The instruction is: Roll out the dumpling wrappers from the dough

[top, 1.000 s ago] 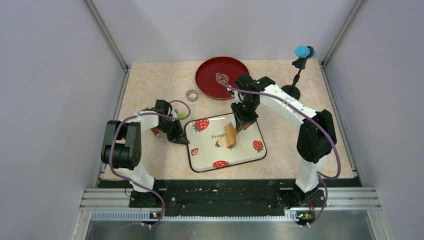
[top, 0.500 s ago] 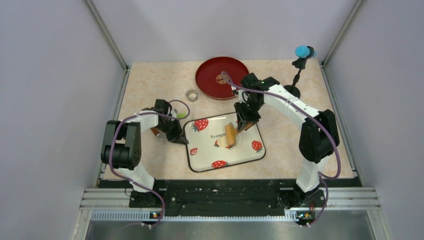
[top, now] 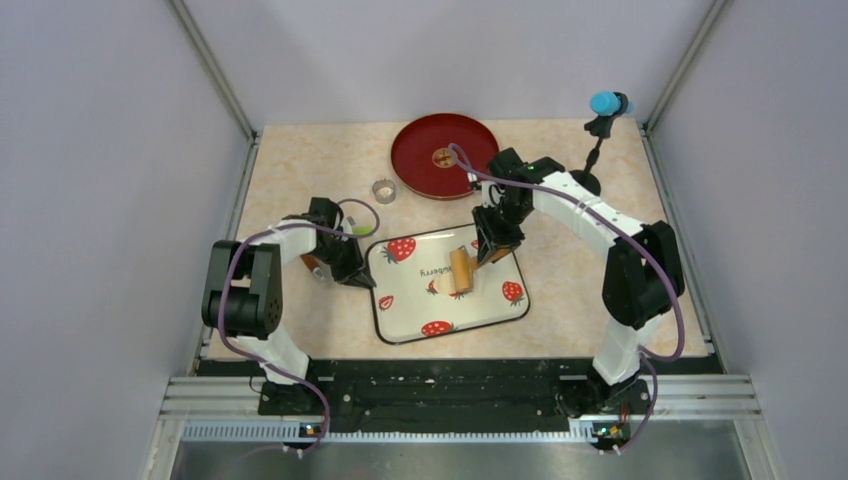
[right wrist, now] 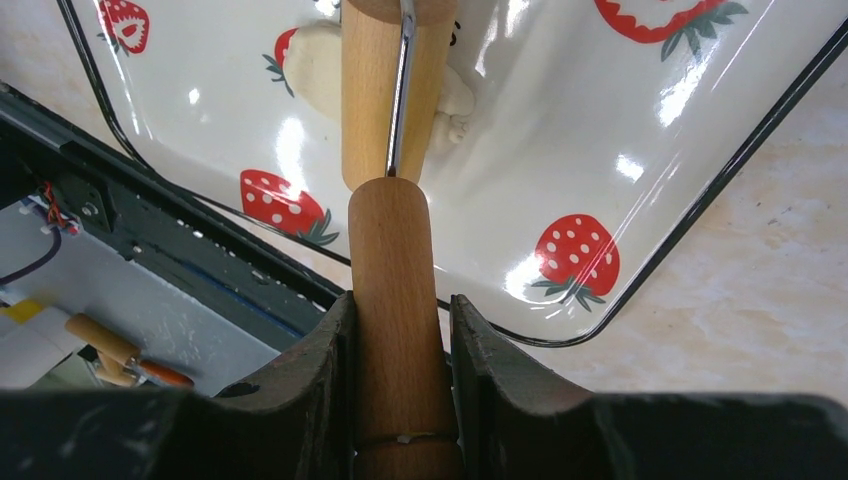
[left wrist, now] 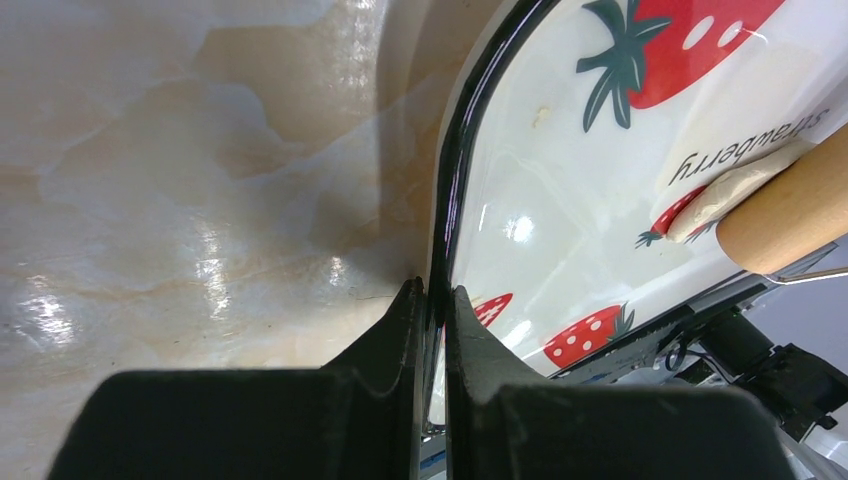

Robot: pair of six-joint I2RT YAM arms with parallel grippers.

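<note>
At the near edge of the surface (top: pixel 300 170), two white arms rise from their bases. The left arm (top: pixel 290 235) bends at the elbow and reaches a short way forward and right, with its wrist angled down to the left edge of the strawberry tray (top: pixel 480 305). Its jaws are closed on the tray's dark rim, one finger outside and one inside. The tray is white with red strawberries and lies slightly askew between the arms. The right arm (top: pixel 575 205) stands taller, stretches forward and then folds back to the left, so its wrist hangs over the tray's far right corner. Its jaws are clamped around the handle of the wooden roller (top: pixel 461 270), which slants down toward the middle of the tray. The roller's barrel rests on the dough (right wrist: pixel 315 70), a small pale cream lump pressed against the tray floor near its centre, showing on both sides of the barrel. Farther back, a small metal ring (top: pixel 383 189) stands on the surface beyond the left arm's wrist. Just to its right is a round red plate (top: pixel 415 175). At the far right corner stands a black stand with a blue top (top: pixel 604 103).
</note>
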